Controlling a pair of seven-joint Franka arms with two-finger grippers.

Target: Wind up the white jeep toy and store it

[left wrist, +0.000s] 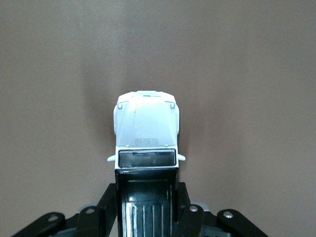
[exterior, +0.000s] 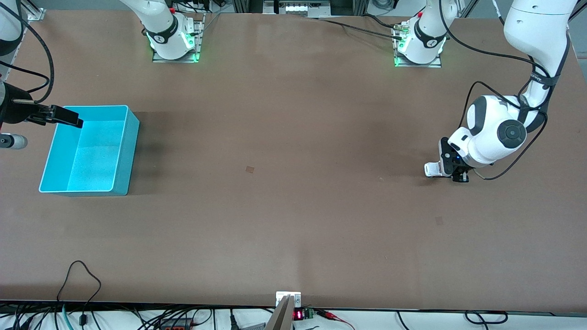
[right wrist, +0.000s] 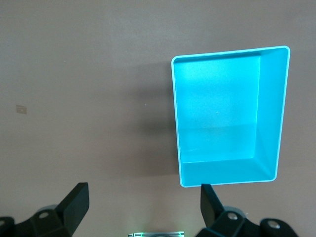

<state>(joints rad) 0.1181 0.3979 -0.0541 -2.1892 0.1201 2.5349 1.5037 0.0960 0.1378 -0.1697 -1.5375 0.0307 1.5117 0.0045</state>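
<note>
The white jeep toy [exterior: 431,169] sits low at the table surface toward the left arm's end. In the left wrist view the jeep [left wrist: 146,129] points away from the camera, white hood ahead and black rear section between the fingers. My left gripper [exterior: 451,173] is shut on the jeep's black rear [left wrist: 147,197]. The turquoise bin [exterior: 132,137] stands empty at the right arm's end and also shows in the right wrist view [right wrist: 176,123]. My right gripper [exterior: 69,118] hovers open and empty over the bin's corner nearest the right arm's base; in its wrist view [right wrist: 143,193] the fingers are spread wide.
The robot bases [exterior: 174,43] stand along the table's edge farthest from the front camera. A small mark [exterior: 250,169] lies mid-table. Cables and a small white box [exterior: 288,299] line the edge nearest the front camera.
</note>
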